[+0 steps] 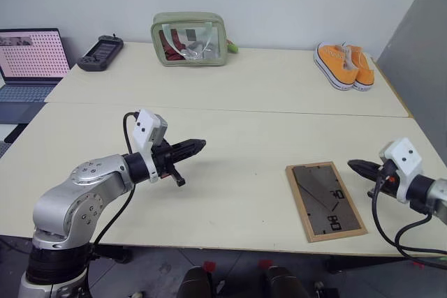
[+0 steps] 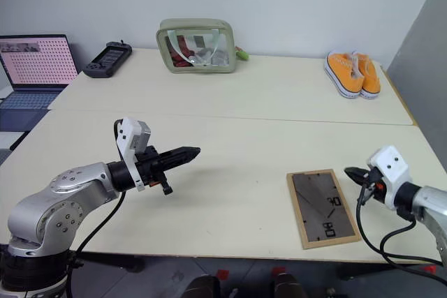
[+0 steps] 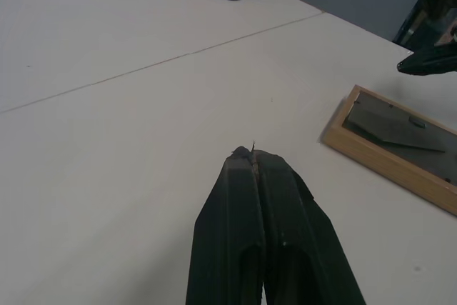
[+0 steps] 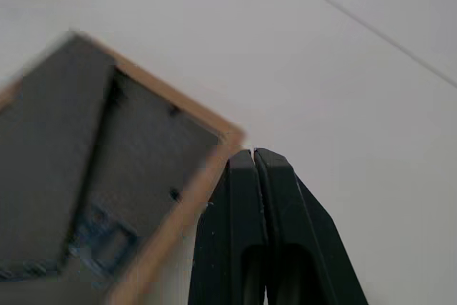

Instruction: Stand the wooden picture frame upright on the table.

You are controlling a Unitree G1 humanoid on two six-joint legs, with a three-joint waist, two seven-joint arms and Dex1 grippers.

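Table [image 1: 230, 193] bears one wooden picture frame [image 1: 325, 200] lying face-down; left gripper [image 1: 199, 145] and right gripper [image 1: 353, 165] both clenched empty.

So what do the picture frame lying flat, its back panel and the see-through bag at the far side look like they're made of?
The wooden picture frame: its rim looks like light, unpainted wood with a matte finish, judging by the pale tan colour. Its back panel is a dull grey-brown board, possibly fibreboard or card; hard to tell. The bag seems clear, glossy plastic with pale green trim, since its contents show through.
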